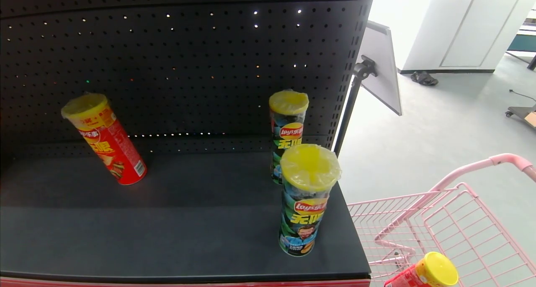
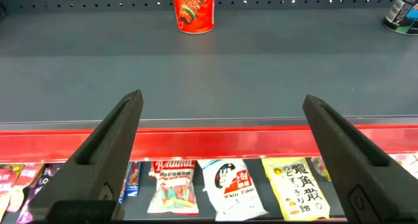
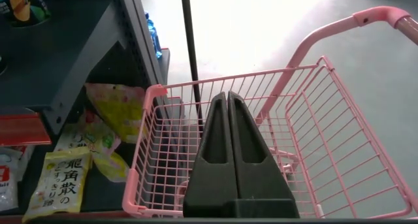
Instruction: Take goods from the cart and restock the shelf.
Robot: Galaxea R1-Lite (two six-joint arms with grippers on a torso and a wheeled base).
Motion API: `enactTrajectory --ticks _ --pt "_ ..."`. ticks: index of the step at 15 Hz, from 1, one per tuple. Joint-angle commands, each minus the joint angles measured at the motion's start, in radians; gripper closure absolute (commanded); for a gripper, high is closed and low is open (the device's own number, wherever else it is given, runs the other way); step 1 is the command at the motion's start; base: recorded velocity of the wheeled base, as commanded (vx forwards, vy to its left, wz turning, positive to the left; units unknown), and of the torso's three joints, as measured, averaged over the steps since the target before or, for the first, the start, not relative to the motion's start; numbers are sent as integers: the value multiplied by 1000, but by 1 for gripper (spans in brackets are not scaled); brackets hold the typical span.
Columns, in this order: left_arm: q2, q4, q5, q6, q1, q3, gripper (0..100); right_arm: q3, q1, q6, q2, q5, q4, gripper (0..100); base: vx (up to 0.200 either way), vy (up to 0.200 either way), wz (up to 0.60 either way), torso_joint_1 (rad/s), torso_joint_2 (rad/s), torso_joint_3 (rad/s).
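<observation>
Right gripper [image 3: 226, 101] hangs over the cart [image 3: 151, 96], jaws pressed together with nothing between them. I judge it is placed there because the next item must come from the basket, and it will have to spread before taking anything. Left gripper [image 2: 223, 101] sits low at the front lip of the shelf [image 2: 209, 67], jaws spread wide and empty, above the snack bags [image 2: 228, 191] on the tier below. That puts it out of the right arm's path.

One cart can [image 1: 425, 274], red with a yellow lid, sits at the basket's near corner, not yet stocked. On the shelf, a green front can [image 1: 307, 205] stands near the right edge, and the back can [image 1: 287, 132] stands just behind it, filed front to back so a row fills. Well to the left, a red can [image 1: 106, 140] stands near the pegboard [image 1: 188, 69]. It looks tilted from the head, likely the lens, since the left wrist view shows it upright.
</observation>
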State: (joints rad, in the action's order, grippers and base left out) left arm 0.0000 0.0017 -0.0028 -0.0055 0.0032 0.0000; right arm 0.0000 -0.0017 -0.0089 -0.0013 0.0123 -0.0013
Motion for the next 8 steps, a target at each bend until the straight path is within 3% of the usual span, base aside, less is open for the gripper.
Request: enactTrajectory --ticks 1,8 --pt "2 0 0 -1 1 0 0 0 0 0 1 0 0 100 0 0 0 0 0 0" --pt "2 0 0 -1 1 0 0 0 3 -3 1 -9 0 100 0 0 0 0 0 0"
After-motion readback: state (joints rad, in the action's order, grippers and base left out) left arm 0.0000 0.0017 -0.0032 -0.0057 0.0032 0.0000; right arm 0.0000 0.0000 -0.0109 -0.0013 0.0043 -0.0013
